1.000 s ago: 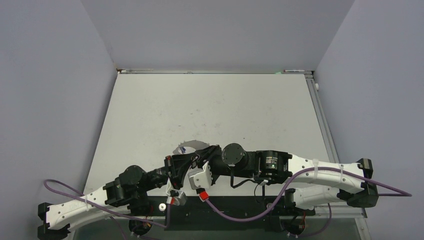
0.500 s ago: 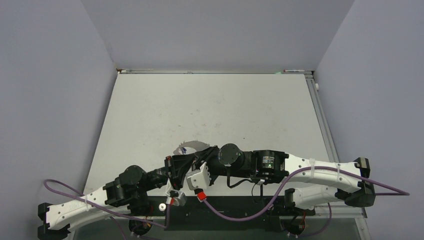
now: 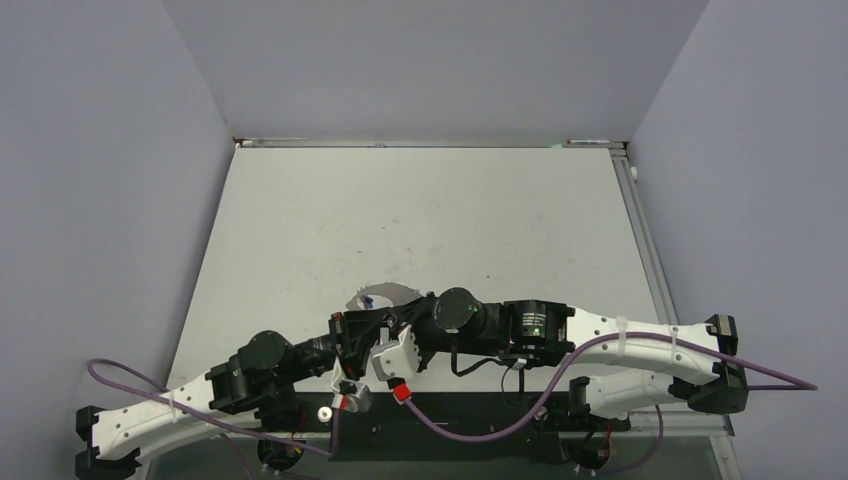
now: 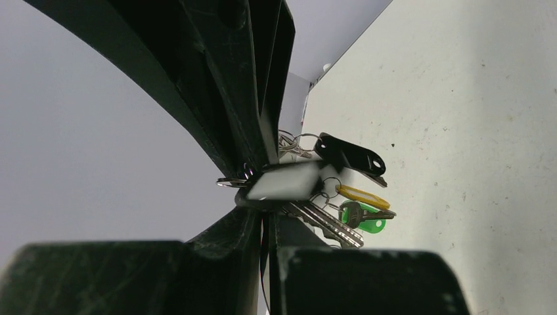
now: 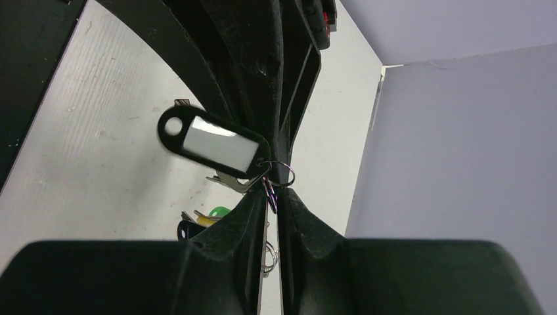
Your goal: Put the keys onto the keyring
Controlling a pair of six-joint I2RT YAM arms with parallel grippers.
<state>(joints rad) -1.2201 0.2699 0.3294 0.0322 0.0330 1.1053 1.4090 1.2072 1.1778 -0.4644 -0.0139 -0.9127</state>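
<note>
Both grippers meet tip to tip above the near middle of the table. My left gripper (image 4: 266,213) is shut on the thin edge of the keyring, whose grey arc (image 3: 392,291) sticks out past the fingers in the top view. Keys hang there: a black tag (image 4: 348,154), a white tag (image 4: 286,184), a yellow tag (image 4: 362,195), a green one (image 4: 371,225) and bare silver keys (image 4: 325,223). My right gripper (image 5: 274,197) is pinched on the small wire ring of a key with a black tag (image 5: 210,141).
The pale grey table (image 3: 430,210) is walled by grey panels on the left, back and right. Purple cables (image 3: 470,425) loop over the arm bases at the near edge. A metal rail (image 3: 640,230) runs along the table's right side.
The right arm has shifted slightly to the left toward the left gripper, and its jaws have closed in. The left arm has not moved.
</note>
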